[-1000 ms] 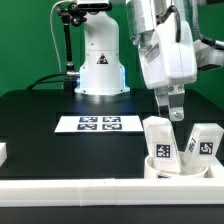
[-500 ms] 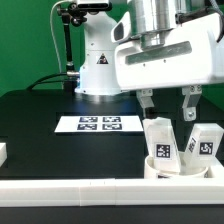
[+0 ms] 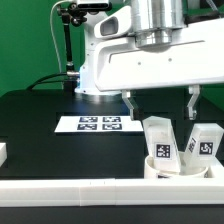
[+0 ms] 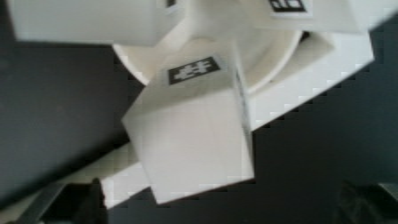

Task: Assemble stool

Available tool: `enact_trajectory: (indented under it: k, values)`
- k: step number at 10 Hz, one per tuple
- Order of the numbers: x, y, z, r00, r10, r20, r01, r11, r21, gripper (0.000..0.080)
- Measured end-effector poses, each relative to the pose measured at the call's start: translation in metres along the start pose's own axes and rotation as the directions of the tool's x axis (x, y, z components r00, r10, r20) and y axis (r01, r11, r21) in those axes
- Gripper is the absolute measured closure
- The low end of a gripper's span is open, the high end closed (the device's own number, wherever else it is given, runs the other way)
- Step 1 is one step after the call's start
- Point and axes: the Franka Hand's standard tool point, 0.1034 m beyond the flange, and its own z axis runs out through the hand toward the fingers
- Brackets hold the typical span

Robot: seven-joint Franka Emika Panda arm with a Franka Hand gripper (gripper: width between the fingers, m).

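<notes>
Exterior view: the pincer [image 3: 160, 106] hung wide and empty above an upright leg [image 3: 158, 143]; descending off-centre would probably topple it.

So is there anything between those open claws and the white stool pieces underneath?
Nothing. In the exterior view the open gripper hangs above the stool's legs, with only air between. The wrist view shows no obstruction either.

You're looking at a green wall [image 3: 30, 45] behind a black table [image 3: 40, 125]; the marker board [image 3: 98, 124] lies flat on it, evenly lit.
</notes>
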Motion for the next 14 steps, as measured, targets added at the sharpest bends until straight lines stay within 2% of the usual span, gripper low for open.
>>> enact_trajectory:
  k: [2,4,5,7,10,12,14]
  values:
    - [0.0002,-0.0008,-0.0001,0.974,-0.225,0.001,0.225,0.974,-0.006,0.0151]
    - [0.0009,-0.0058,-0.0015,0.869,-0.495,0.003,0.494,0.869,-0.015,0.0151]
    - [-0.0003,-0.0043,-0.0009,0.830,-0.557,0.017,0.558,0.830,-0.010,0.0151]
    - [0.0015,-0.0013,-0.0009,0.770,-0.638,0.021,0.638,0.770,-0.019,0.0151]
    - [0.0006,-0.0017,0.0005,0.562,-0.826,0.042,0.827,0.561,-0.030,0.0151]
    - [-0.0007,-0.0035,0.0002,0.394,-0.917,0.064,0.919,0.394,-0.017,0.0151]
    - [-0.0039,-0.0064,0.0016,0.256,-0.963,0.080,0.967,0.255,-0.015,0.0151]
